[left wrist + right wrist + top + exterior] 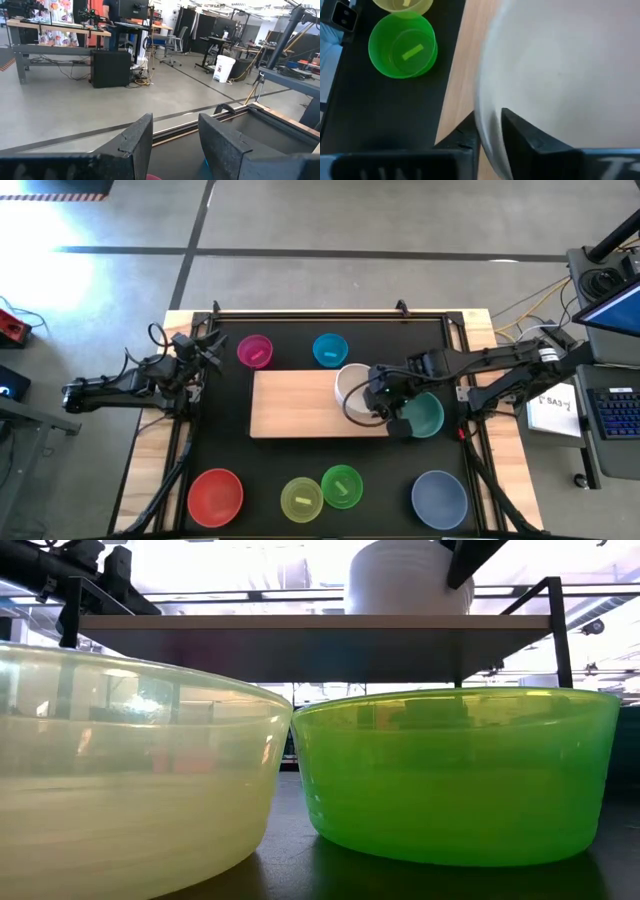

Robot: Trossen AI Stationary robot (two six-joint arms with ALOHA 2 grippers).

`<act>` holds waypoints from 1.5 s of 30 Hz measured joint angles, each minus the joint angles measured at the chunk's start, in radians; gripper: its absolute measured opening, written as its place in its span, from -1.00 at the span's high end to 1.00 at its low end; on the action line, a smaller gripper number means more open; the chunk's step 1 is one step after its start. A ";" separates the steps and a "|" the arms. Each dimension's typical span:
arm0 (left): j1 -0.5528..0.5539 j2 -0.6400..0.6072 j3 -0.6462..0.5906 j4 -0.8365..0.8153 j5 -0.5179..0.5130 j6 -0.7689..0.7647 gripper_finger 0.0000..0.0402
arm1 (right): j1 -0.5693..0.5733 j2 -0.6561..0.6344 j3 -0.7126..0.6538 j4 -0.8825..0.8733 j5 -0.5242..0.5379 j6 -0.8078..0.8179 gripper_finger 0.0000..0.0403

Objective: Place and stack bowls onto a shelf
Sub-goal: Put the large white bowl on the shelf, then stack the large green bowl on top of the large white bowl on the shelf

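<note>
The white bowl (350, 384) sits at the right end of the pale wood shelf (300, 405); in the low view the white bowl (410, 580) stands on top of the shelf (300, 622). My right gripper (374, 404) is shut on its rim. The teal-green bowl (428, 416) lies on the mat beside the shelf, under the right arm. Magenta (255, 351) and cyan (330, 350) bowls stand beyond the shelf. Red (215, 495), yellow-green (301, 500), bright green (342, 485) and slate-blue (439, 498) bowls line the near side. My left gripper (205, 360) waits open at the table's left edge. My right gripper (489, 117) pinches the white bowl's rim (487, 135) on the bowl's near right side, one finger (520, 132) inside the bowl and the other (467, 132) outside it. The fingers come from the table's right, slanting down. The bowl stays upright, its base at the shelf's top.
The shelf is raised on black legs (560, 640) above the black mat. The left part of the board (280, 405) is bare. In the low view the yellow-green bowl (130, 770) and bright green bowl (450, 770) stand close in front of the camera.
</note>
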 joint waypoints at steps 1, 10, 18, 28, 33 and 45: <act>0.000 0.000 0.000 0.000 0.000 0.000 0.29 | 0.001 -0.001 0.000 -0.007 0.000 0.004 0.60; 0.000 0.000 0.000 -0.008 0.000 0.000 0.29 | 0.002 -0.006 0.009 -0.004 0.002 0.031 0.34; 0.000 0.000 0.000 -0.019 0.000 -0.010 0.29 | 0.002 -0.007 0.089 0.001 0.002 0.106 0.23; 0.000 0.000 0.000 -0.063 0.035 -0.056 0.29 | 0.002 -0.007 0.147 -0.009 0.003 0.228 0.19; 0.000 0.000 0.000 -0.069 0.035 -0.064 0.29 | 0.002 -0.007 0.184 -0.127 0.120 0.321 0.23; 0.000 0.000 0.000 -0.093 0.035 -0.089 0.29 | -0.086 -0.006 0.232 -0.567 0.442 0.720 0.24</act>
